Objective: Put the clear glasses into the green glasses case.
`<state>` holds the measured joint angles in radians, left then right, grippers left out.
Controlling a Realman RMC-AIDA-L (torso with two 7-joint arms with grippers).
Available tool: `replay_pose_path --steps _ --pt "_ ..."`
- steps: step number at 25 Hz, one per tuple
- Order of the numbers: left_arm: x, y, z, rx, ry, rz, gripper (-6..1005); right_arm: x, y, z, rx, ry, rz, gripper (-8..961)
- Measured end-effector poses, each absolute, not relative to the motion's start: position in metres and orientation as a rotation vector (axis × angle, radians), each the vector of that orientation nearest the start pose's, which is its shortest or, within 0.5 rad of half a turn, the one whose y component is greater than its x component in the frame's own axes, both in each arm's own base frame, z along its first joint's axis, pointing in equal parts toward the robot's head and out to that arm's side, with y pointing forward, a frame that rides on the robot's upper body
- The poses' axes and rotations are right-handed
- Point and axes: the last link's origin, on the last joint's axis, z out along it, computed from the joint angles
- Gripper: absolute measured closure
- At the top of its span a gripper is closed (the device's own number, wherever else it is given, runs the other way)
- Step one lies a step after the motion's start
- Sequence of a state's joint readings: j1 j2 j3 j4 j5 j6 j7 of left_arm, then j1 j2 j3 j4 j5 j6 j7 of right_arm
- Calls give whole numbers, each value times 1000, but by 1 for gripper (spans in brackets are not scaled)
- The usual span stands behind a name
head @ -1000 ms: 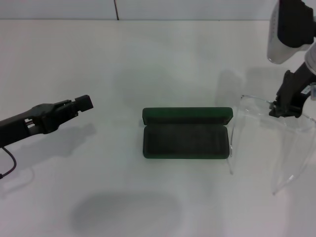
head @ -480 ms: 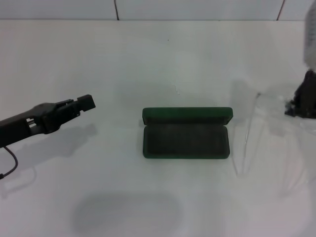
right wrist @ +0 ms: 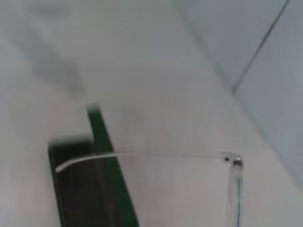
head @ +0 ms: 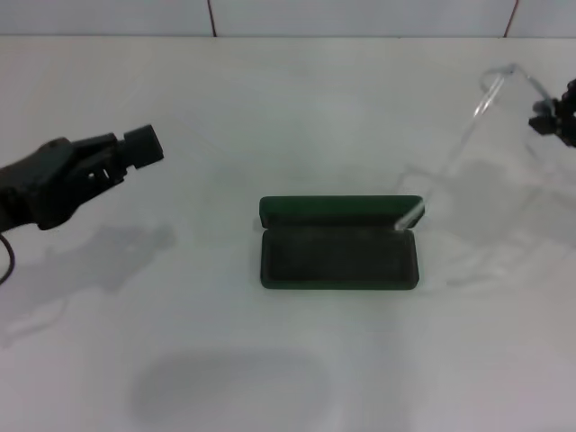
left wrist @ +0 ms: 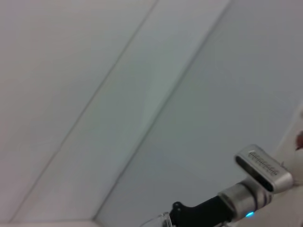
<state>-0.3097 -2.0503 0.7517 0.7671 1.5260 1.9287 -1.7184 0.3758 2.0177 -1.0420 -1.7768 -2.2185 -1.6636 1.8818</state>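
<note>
Raised since before, right tool grips clear glasses beside open green glasses case.

Right hand cut by frame edge

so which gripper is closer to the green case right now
Right, though not by much. The right gripper is up beyond the green glasses case's right end; the left gripper is off to its left.

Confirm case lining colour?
Dark grey lining inside the green case; clearest in the head view.
</note>
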Motion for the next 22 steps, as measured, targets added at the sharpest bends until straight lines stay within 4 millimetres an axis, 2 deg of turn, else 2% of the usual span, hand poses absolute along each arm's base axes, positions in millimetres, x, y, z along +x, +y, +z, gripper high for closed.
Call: replay_pose_path --steps 6,10,15,22 --pt "-240 263 69 -2652 -801 -1492 923 162 311 134 -2609 15 332 868" --pt "-230 263 69 -2708 -737 -1512 923 168 310 134 -2615 15 582 871" --pt "-217 265 72 -2771 -627 -1497 930 177 311 114 -2675 45 763 883" --pt "-195 274 69 -2876 -518 -1488 940 179 316 70 -2785 83 919 888"
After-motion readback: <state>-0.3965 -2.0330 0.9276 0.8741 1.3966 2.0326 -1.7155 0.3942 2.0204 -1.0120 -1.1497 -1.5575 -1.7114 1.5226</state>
